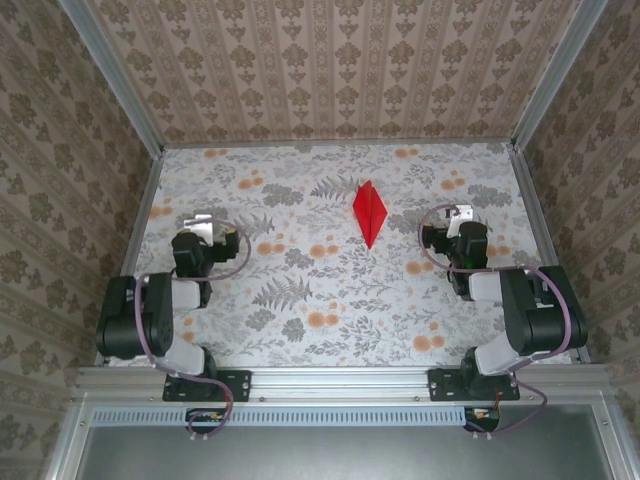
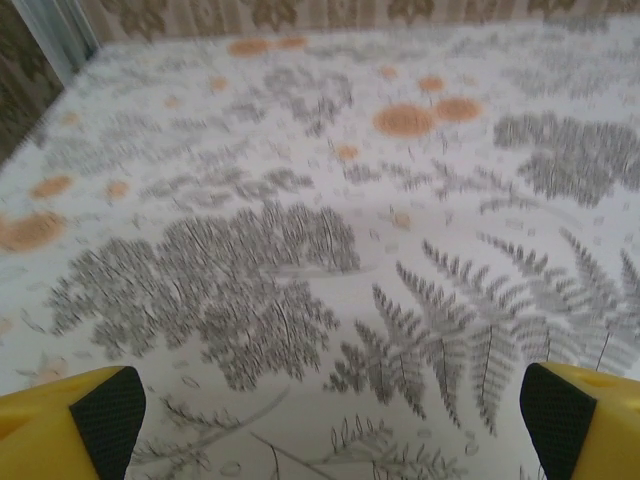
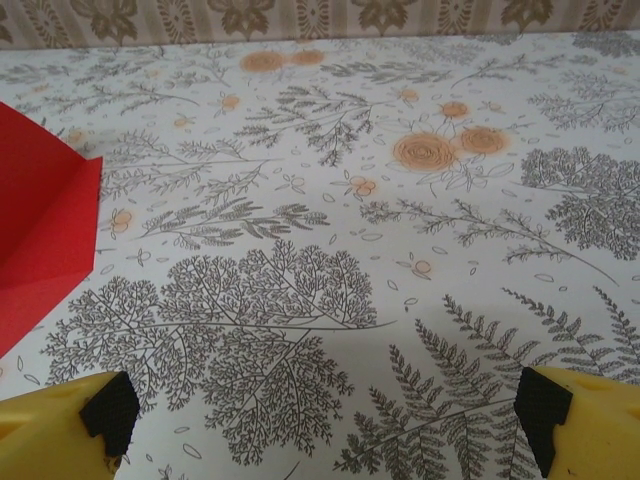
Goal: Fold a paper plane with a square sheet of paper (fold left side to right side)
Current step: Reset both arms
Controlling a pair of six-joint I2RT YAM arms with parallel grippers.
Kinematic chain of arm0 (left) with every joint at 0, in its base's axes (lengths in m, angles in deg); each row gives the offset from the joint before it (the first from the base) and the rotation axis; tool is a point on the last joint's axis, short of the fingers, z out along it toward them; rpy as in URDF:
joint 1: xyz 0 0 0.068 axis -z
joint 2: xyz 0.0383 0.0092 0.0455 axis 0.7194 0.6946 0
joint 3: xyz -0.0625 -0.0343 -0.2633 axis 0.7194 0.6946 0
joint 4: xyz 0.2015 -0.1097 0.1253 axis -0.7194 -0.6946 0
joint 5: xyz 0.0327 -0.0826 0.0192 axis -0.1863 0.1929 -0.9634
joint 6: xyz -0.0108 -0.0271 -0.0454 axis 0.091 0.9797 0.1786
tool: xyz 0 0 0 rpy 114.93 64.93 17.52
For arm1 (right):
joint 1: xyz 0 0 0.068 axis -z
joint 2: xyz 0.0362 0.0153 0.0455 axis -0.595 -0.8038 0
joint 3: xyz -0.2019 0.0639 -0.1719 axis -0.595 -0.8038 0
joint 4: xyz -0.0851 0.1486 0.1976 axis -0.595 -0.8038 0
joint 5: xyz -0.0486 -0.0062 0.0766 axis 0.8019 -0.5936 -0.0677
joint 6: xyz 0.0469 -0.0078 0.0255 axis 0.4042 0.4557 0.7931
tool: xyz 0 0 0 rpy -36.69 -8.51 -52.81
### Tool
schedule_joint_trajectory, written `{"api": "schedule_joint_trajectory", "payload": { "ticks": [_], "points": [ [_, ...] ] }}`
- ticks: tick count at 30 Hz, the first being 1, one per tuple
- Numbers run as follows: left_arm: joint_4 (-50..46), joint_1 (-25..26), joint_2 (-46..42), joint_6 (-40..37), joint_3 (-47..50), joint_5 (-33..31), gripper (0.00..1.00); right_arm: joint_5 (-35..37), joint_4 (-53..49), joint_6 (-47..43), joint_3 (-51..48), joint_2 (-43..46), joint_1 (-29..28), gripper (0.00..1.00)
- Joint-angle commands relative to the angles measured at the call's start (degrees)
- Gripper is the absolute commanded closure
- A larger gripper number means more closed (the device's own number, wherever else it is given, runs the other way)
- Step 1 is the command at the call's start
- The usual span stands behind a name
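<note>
The bright red paper plane (image 1: 369,211) lies on the table's far middle as a narrow kite shape, its point toward the near edge and a centre crease along it. Its red edge (image 3: 40,235) also shows at the left of the right wrist view. My left gripper (image 1: 205,227) is moving over the table's left side, well apart from the paper, and is open; its yellow fingers (image 2: 70,425) are spread wide with only tabletop between them. My right gripper (image 1: 458,218) sits right of the plane, open too, its fingers (image 3: 580,420) wide apart and holding nothing.
The tabletop (image 1: 300,300) is white with grey ferns and orange flower blotches. Patterned walls close it in at the back and sides, with metal posts (image 1: 140,110) at the corners. A metal rail (image 1: 330,380) runs along the near edge by the arm bases.
</note>
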Motion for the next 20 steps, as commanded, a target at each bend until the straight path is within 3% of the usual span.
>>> {"api": "schedule_joint_trajectory", "payload": {
  "ticks": [1,3,20],
  "points": [
    [3.1,-0.4,0.2,-1.6,-1.4,2.2,0.0,-1.1,2.3,0.4,0.5,-0.2,0.2,0.0],
    [-2.7,-0.2,0.0,-1.2,-4.2,0.2,0.0,-1.0,2.3,0.3,0.4,-0.2,0.1,0.0],
    [-2.2,0.8,0.2,-1.7,-4.1,-2.0,0.0,-0.2,2.2,0.1,0.5,-0.2,-0.4,0.0]
  ]
}}
